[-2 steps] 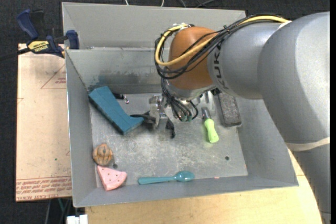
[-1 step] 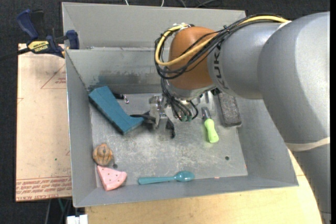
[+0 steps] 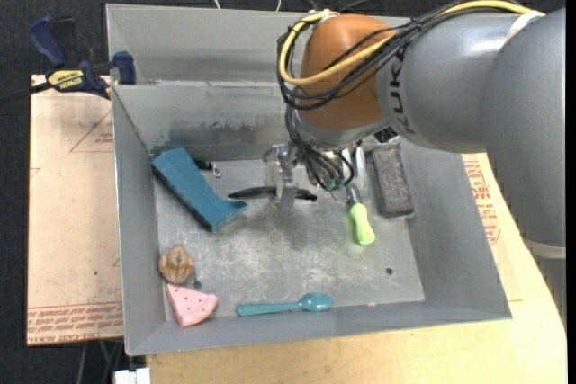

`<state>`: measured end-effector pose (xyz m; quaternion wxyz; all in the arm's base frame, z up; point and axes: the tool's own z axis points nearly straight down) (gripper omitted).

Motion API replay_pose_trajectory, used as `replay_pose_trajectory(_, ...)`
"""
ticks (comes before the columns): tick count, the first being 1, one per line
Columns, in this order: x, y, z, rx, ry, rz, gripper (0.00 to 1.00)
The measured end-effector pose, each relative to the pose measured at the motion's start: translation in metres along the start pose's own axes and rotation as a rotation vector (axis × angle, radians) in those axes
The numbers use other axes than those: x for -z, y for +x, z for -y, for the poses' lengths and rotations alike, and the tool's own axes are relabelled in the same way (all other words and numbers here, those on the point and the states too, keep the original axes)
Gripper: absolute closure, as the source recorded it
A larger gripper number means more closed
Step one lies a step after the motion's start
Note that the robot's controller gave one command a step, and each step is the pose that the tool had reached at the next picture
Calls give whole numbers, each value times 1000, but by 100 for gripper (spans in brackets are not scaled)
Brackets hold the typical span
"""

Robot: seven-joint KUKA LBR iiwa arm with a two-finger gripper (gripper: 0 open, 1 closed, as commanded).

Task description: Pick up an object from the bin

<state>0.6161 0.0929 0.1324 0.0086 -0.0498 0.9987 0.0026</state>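
Gripper (image 3: 286, 192) is seen set down on a thin black stick (image 3: 250, 192) directly beneath it, opening cannot be told; blue block (image 3: 191, 186) noted close beside, green-handled tool (image 3: 361, 224) opposite.

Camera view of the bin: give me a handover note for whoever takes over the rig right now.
Hand: low over the middle of the grey metal bin, at a thin black stick; grip cannot be told.
Things: teal rectangular foam block toward the view's left; green-handled tool and grey rectangular block toward its right; brown shell-shaped lump, pink wedge and teal plastic spoon along the near wall.
Done: nothing lifted clear.
Left: grasp one thing, lift it out.
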Motion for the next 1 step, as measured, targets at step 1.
replay_pose_trajectory(1,75,6,-2,75,-1,-3,100)
